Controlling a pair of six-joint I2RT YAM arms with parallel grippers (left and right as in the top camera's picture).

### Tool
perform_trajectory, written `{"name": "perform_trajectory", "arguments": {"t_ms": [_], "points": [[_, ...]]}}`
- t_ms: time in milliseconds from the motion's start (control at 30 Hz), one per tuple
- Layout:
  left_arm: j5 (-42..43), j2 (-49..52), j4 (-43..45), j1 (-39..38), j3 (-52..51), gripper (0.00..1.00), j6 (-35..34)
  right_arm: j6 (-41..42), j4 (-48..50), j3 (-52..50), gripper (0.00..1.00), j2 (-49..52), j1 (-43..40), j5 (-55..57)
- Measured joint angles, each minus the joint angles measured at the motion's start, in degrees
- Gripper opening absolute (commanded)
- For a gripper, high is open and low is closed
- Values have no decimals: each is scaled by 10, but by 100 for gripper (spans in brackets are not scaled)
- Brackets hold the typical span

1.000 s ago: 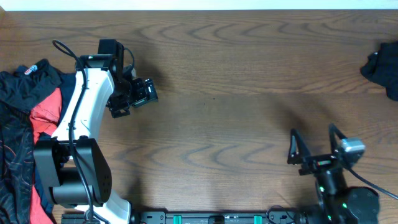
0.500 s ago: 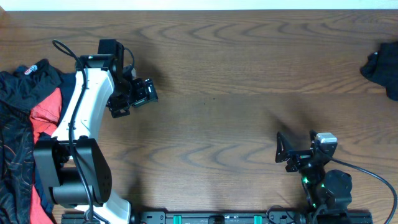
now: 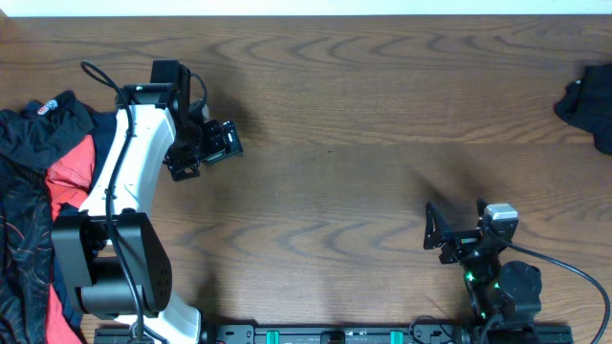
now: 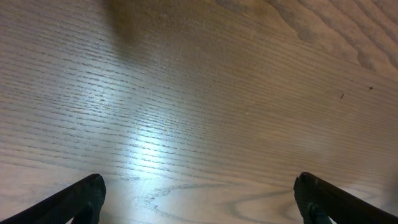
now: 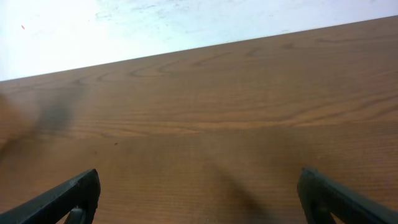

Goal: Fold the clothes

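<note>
Soft black, red and navy garments (image 3: pixel 33 182) lie heaped at nine o'clock on the brown wooden table (image 3: pixel 335 115); another crumpled black piece (image 3: pixel 585 103) sits at two o'clock. The left gripper (image 3: pixel 204 153) and right gripper (image 3: pixel 438 232) hover, jaws spread, empty. Best to pull one garment to centre and flatten it first.

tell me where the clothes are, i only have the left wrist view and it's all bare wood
Observer: A heap of soft garments, black, patterned black and red fabric, lies at the left edge of the brown wooden table.
Operator: is that all of them
Observer: No, a crumpled dark fabric garment sits alone at the far right edge, partly cut off by the frame.
Operator: what's the right gripper doing
Observer: The right gripper hangs near the front right with its jaws open, holding nothing.
</note>
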Motion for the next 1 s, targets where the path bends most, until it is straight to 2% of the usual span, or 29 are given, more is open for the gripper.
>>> {"name": "perform_trajectory", "arguments": {"t_ms": [833, 1000], "points": [[-3, 0, 1, 0, 0, 98, 0, -2, 0, 0, 99, 0, 0, 0], [-26, -1, 55, 0, 0, 98, 0, -2, 0, 0, 99, 0, 0, 0]]}}
